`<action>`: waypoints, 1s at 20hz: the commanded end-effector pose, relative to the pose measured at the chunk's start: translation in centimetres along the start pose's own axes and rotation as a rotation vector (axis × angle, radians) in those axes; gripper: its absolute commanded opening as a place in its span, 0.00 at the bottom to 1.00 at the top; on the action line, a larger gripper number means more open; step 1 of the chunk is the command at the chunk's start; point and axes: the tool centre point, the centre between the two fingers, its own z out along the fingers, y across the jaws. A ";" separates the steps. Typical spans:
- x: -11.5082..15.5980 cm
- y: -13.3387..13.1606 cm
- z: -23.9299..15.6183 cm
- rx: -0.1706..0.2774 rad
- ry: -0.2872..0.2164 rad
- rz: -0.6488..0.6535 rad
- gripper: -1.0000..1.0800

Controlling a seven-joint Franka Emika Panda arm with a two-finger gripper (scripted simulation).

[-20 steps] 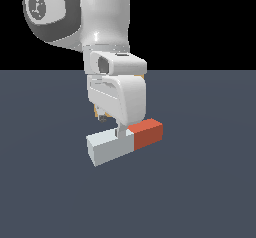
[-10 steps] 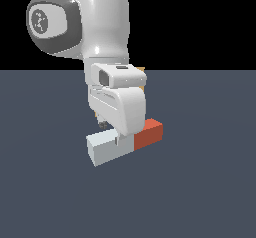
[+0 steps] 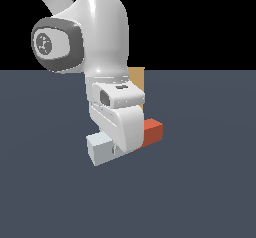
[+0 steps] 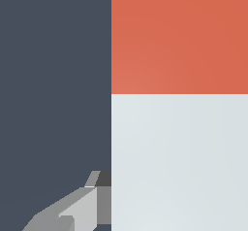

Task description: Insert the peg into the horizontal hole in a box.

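Note:
The peg lies flat on the dark floor. Its pale grey-white half [image 3: 100,149] points to the exterior view's left and its red-orange half [image 3: 153,132] to the right. My gripper [image 3: 122,147] is down over the peg's middle and hides it. In the wrist view the peg fills one side, red half [image 4: 179,36] and pale half [image 4: 179,162], and one grey finger [image 4: 80,210] stands right at the peg's long edge. The other finger is out of view, so I cannot tell whether the jaws press on the peg. The tan box [image 3: 136,78] shows as a sliver behind the arm; its hole is hidden.
The white arm [image 3: 100,37] fills the upper middle of the exterior view and blocks most of the box. The dark grey floor [image 3: 210,182] runs all around the peg.
The arm has come down and swung nearer the camera, lowering the hand over the peg's middle. The peg has not moved. The box's edge now shows behind the arm.

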 end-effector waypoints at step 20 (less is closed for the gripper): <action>0.8 0.0 -0.5 -0.001 0.001 -0.095 0.00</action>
